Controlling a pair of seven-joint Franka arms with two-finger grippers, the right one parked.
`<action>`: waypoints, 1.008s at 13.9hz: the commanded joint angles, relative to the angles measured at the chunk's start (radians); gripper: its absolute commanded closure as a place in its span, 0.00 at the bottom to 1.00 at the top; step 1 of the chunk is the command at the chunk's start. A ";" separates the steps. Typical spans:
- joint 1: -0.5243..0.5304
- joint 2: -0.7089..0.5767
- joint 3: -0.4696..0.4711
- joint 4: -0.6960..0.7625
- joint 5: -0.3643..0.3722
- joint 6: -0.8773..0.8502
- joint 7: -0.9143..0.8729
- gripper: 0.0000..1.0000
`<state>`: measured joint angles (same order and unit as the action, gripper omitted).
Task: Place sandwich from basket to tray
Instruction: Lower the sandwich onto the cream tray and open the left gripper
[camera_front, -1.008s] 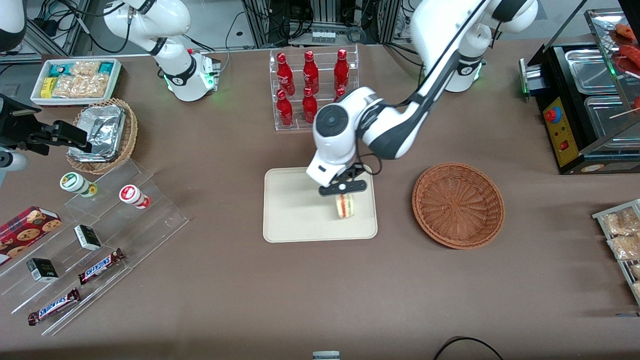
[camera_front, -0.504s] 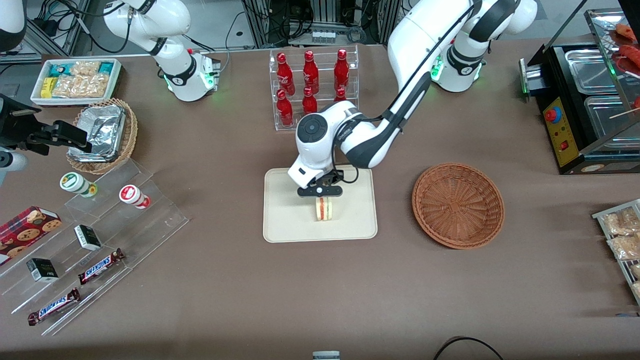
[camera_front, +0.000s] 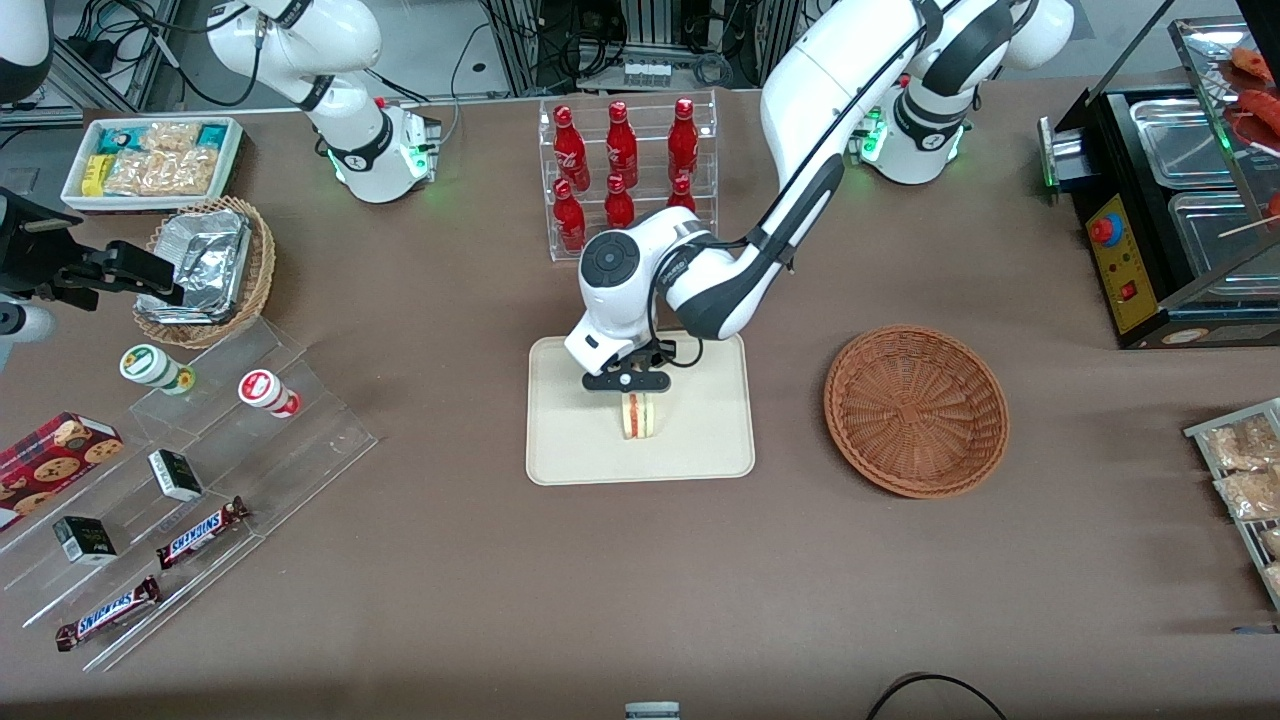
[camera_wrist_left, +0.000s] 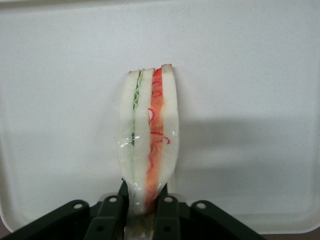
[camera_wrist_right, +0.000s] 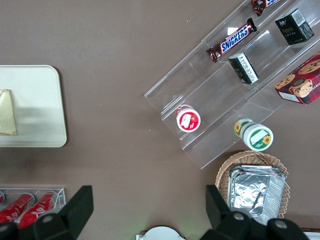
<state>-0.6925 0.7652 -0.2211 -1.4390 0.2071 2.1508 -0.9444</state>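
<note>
The sandwich (camera_front: 637, 416) is a white bread wedge with red, pink and green filling. It is held over the middle of the cream-white tray (camera_front: 570, 450), close to its surface. My left gripper (camera_front: 630, 392) is shut on the sandwich's upper end. In the left wrist view the sandwich (camera_wrist_left: 149, 135) hangs between the black fingers (camera_wrist_left: 116, 210) of the gripper (camera_wrist_left: 142, 202), with the tray (camera_wrist_left: 250, 75) filling the background. The reddish-brown basket (camera_front: 916, 409) stands empty beside the tray, toward the working arm's end. The right wrist view shows the sandwich (camera_wrist_right: 7, 113) on or just above the tray (camera_wrist_right: 40, 100).
A clear rack of red bottles (camera_front: 626, 170) stands farther from the camera than the tray. A tan wicker basket with foil containers (camera_front: 208, 268), a white snack box (camera_front: 152, 160) and a clear stepped stand with candy bars (camera_front: 205, 528) lie toward the parked arm's end. A food warmer (camera_front: 1170, 190) stands at the working arm's end.
My left gripper has carried the sandwich across the tray from the basket side to its middle. The basket has not moved.
</note>
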 joint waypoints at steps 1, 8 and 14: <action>-0.019 0.019 0.019 0.029 0.023 0.003 -0.005 0.00; 0.017 -0.105 0.022 0.028 0.017 -0.025 -0.049 0.00; 0.181 -0.292 0.019 0.008 0.008 -0.224 -0.062 0.00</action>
<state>-0.5702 0.5483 -0.1942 -1.3842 0.2140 1.9623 -0.9898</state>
